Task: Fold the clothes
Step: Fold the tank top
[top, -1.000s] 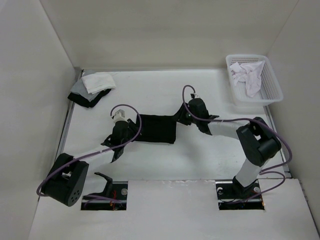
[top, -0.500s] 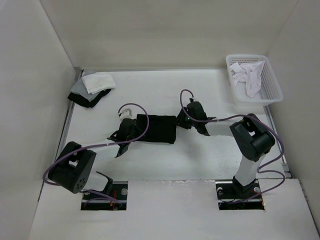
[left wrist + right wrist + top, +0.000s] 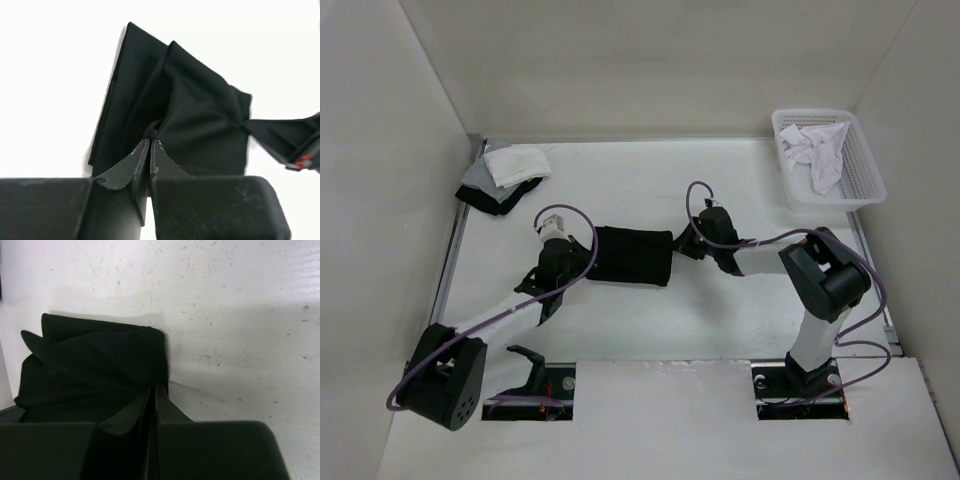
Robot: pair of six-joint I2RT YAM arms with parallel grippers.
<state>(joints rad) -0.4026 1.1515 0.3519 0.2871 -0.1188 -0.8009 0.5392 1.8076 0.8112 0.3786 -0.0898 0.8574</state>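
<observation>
A plain black short-sleeved shirt of soft matte fabric [image 3: 632,256], already folded into a compact oblong, lies in the middle of the white bench [image 3: 620,190] between the two arms. The left fingers [image 3: 136,165] are pinched tight on a bunched fold at its left end, and the right fingers [image 3: 131,414] are closed on the edge of its right end. Light, limp and likely to sag or slip out of its layers, it looks best held at both ends at once, through every layer. Compared with a second earlier the bundle has barely shifted, but both pairs of fingers, then parted, have clamped shut.
</observation>
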